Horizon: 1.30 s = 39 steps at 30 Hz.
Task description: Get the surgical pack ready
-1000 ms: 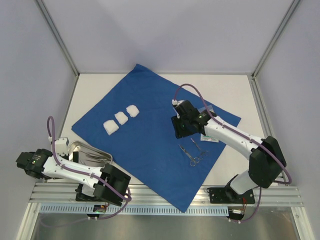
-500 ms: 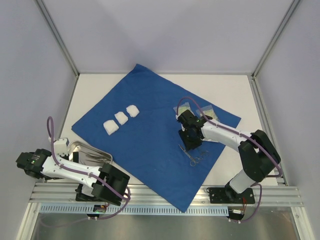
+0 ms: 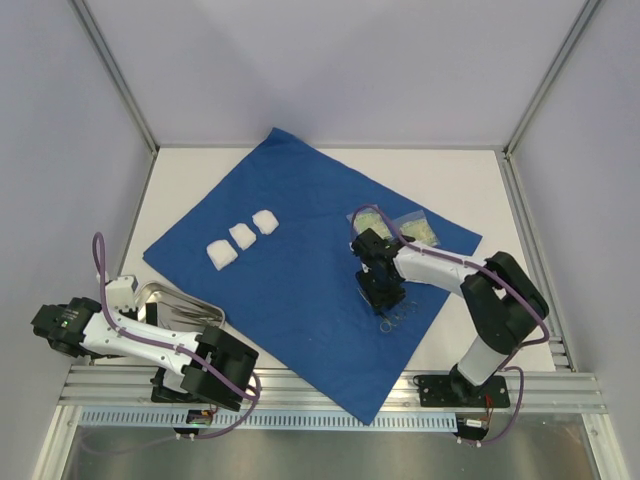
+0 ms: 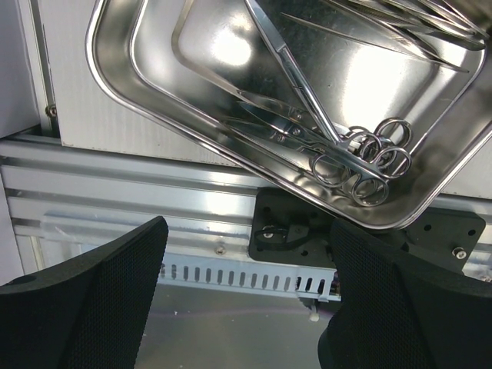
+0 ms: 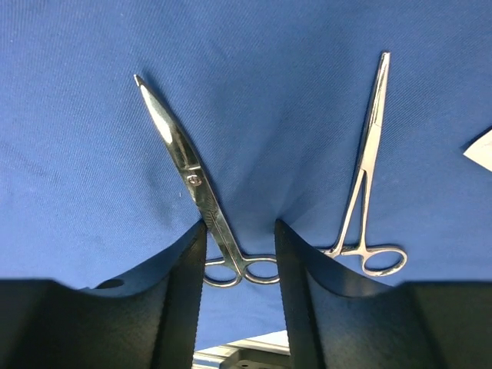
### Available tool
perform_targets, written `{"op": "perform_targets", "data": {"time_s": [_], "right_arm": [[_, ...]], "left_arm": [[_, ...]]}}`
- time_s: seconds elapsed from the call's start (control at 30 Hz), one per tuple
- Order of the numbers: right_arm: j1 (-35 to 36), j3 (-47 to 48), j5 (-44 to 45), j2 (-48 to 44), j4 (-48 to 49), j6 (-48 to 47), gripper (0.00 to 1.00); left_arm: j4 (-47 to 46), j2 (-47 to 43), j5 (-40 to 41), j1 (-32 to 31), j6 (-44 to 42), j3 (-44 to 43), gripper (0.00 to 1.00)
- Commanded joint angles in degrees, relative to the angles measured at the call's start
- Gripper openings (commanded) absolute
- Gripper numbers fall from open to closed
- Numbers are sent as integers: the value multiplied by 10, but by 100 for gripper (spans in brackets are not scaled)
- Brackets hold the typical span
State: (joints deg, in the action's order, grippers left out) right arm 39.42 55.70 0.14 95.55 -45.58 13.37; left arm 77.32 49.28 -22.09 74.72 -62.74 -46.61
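The surgical pack (image 3: 300,260) is a royal-blue drape spread flat on the table. Steel scissors (image 5: 192,181) and a steel clamp (image 5: 367,165) lie on its right part. My right gripper (image 3: 383,298) is low over the scissors. In the right wrist view my right gripper (image 5: 240,231) stands open, its fingers straddling the scissors' shank just above the finger rings, and the left finger is close against the steel. My left gripper (image 3: 48,328) hangs wide open at the near left, holding nothing. In the left wrist view my left gripper (image 4: 247,231) is over the table's front rail.
A steel tray (image 3: 160,295) holding several instruments (image 4: 346,154) sits off the drape's near-left edge. Three white gauze pads (image 3: 241,236) lie in a row on the drape's left part. Two clear packets (image 3: 420,228) rest behind the right gripper. Frame posts and walls enclose the table.
My right gripper has moved from beside the packets toward the near side and down over the scissors, uncovering the packets. The left arm has stayed still.
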Motion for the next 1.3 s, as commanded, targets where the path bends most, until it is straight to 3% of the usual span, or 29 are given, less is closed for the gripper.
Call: {"op": "perform_targets", "data": {"time_s": [0.0, 0.2, 0.4, 0.7, 0.87, 1.0, 1.27], "right_arm": [[15, 3, -2, 25, 7, -1, 42], [34, 8, 23, 20, 7, -3, 17], [45, 32, 25, 3, -12, -5, 1], [51, 60, -14, -69, -23, 5, 0], [103, 135, -34, -76, 20, 35, 0], [193, 243, -45, -6, 87, 46, 1], [279, 556, -122, 276, 101, 40, 0]], "left_arm": [[33, -2, -16, 4, -11, -21, 95], [36, -1, -19, 3, -11, -26, 95], [42, -3, -20, 4, -15, -26, 95], [47, -6, -25, 3, -16, -29, 95], [55, -7, -31, 3, -13, -39, 95], [88, -15, -50, 3, -10, -72, 95], [156, -96, -95, 4, -9, -176, 96]]}}
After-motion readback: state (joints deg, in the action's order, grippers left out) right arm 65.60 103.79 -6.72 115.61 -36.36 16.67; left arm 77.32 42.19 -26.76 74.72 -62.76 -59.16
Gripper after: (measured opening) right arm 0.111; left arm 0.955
